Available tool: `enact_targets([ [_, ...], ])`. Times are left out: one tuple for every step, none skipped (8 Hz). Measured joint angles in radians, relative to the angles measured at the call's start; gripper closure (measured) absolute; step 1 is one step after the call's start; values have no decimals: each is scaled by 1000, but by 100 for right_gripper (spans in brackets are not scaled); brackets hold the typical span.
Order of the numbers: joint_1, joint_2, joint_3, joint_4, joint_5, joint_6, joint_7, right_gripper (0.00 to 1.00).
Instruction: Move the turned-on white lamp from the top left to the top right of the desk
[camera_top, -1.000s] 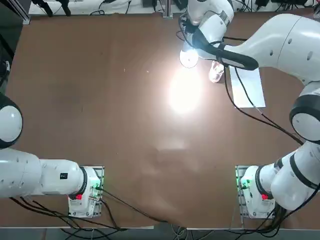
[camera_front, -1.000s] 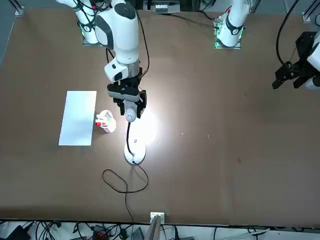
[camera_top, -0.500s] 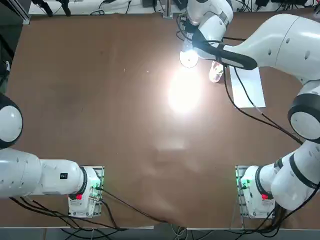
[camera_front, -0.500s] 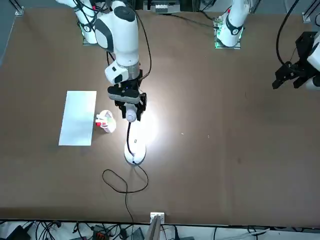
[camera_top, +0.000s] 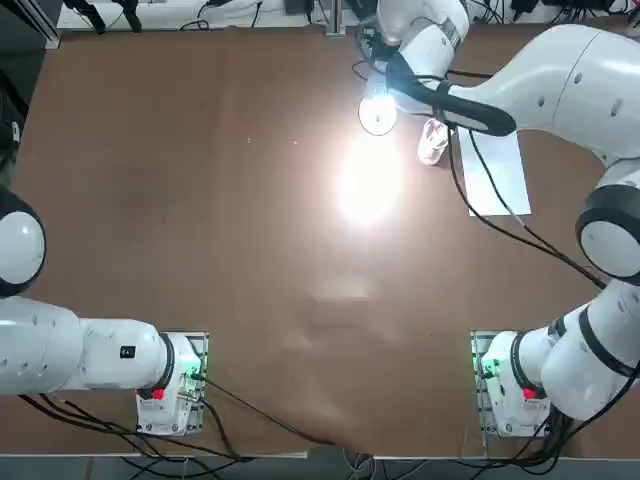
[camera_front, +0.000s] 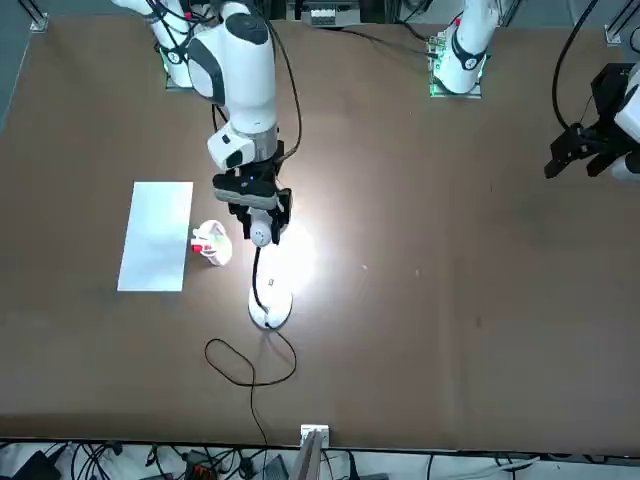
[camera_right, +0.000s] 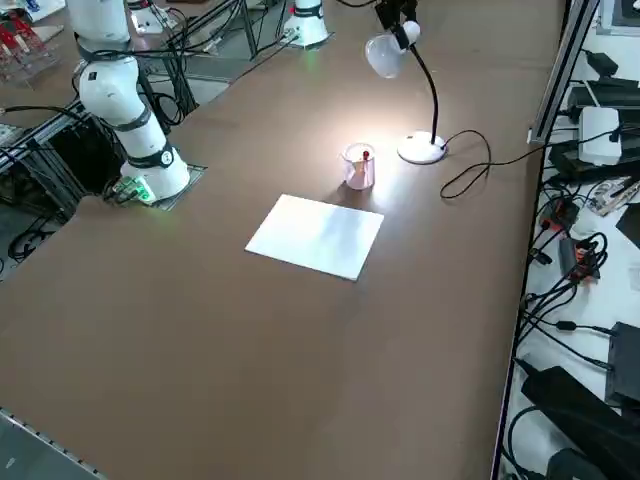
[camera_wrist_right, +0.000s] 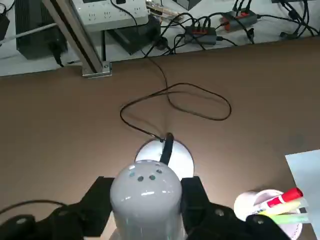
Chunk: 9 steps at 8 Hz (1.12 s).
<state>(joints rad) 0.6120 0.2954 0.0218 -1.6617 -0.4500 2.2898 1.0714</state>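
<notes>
Since a second ago my right gripper (camera_wrist_right: 146, 210) has clamped its fingers onto the lamp (camera_front: 262, 270) head; the arm itself has barely shifted and the lamp base sits where it was. In the wrist view the black fingers (camera_wrist_right: 97, 200) press both sides of the glowing white head, so I read the claw as closed on it.

The lamp's disc base rests on the desk (camera_top: 200, 220) below and just beyond the claw, well in from the edges, left of the middle, the black cord (camera_front: 245, 365) looping away behind it.

To do this carry well, I judge I should lift straight until the base clears the desk, then travel slowly, since a grip on the head lets the neck and base swing. The cord needs slack, and the route must stay clear of the cup.

My count: one lamp, one cord, one clear cup (camera_right: 358, 166) of pens just beside the claw, one paper sheet (camera_right: 316, 235) beyond the cup.
</notes>
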Motion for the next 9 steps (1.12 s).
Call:
enact_targets([
  [-28,-1,-2,31,40,-13,0,26],
  [-55,-2,-3,74,71,-45,-2,26],
  [-80,-5,-5,121,89,-91,-1,26],
  [-116,-9,-6,158,98,-129,0,26],
  [-172,-13,-9,185,100,-148,0,26],
  [-253,-15,-11,202,100,-150,-3,26],
  [-347,-15,-14,209,100,-146,-24,26],
  [-439,-12,-16,209,100,-136,-63,26],
  [-530,-6,-19,209,99,-125,-113,26],
])
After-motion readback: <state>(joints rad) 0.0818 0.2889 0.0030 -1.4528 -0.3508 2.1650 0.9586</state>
